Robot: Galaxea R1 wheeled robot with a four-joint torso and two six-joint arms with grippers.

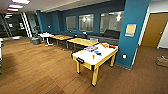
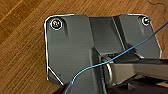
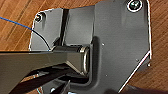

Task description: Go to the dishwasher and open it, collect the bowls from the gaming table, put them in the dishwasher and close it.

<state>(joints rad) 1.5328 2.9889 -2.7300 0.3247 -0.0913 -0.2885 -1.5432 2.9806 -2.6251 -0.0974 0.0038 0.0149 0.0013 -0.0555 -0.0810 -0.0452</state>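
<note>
Wooden floor (image 1: 37, 72) lies nearest, then the white-topped gaming table (image 1: 86, 58) beside the blue pillar (image 1: 132, 32) – small coloured things on it, bowls not distinguishable – whether the claws are open I cannot tell

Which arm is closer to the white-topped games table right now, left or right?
Probably right, narrowly. The gaming table stands ahead, slightly right of the head view's middle. Both wrist cameras face the wooden floor, with neither arm reaching toward the table.
</note>
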